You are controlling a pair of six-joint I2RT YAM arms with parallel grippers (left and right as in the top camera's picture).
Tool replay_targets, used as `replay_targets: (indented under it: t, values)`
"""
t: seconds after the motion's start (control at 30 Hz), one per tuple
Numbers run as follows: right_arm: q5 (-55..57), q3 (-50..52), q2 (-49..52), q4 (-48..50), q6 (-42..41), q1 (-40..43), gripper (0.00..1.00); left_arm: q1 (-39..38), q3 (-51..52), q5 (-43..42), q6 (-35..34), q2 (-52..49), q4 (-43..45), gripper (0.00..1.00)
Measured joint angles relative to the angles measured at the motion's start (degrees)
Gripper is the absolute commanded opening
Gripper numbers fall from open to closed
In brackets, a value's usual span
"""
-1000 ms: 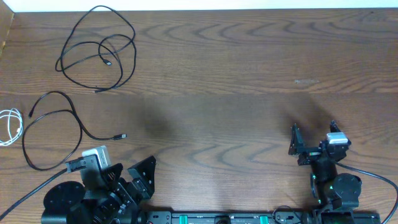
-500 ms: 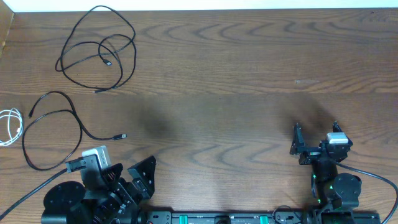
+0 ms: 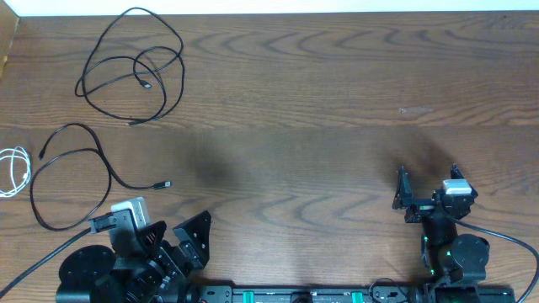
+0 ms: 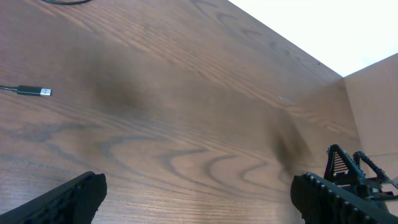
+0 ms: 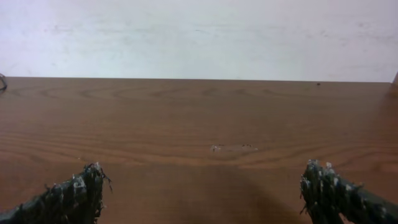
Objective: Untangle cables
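currently both claws stand released and empty over the near edge of the bench (image 3: 320, 101), the left claw (image 3: 175, 236) at the left and the right claw (image 3: 427, 187) well to the right. the cables lie on the bench's left side, well apart from both claws: one black cable (image 3: 145, 84) loosely looped by the far corner, a second black cable (image 3: 112, 174) nearer, its plug end (image 4: 42, 92) showing in the left wrist view, and the white cable (image 3: 15, 168) coiled at the left edge.

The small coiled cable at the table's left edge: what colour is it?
White. The thin coiled cable shows best in the overhead view.
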State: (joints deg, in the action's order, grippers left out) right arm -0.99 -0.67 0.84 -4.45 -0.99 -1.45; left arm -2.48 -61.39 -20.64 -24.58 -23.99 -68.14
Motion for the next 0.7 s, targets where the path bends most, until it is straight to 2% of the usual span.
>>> replay_targets:
  t: [0.3, 0.47, 0.7]
  values:
    - [0.0, 0.0, 0.0, 0.0, 0.0, 0.0, 0.99, 0.0, 0.0, 0.0, 0.0, 0.0, -0.1, 0.99]
    - [0.2, 0.0, 0.0, 0.0, 0.0, 0.0, 0.99, 0.0, 0.0, 0.0, 0.7, 0.0, -3.3, 0.99]
    - [0.4, 0.0, 0.0, 0.0, 0.0, 0.0, 0.99, 0.0, 2.1, 1.5, 2.0, 0.5, -0.3, 0.99]
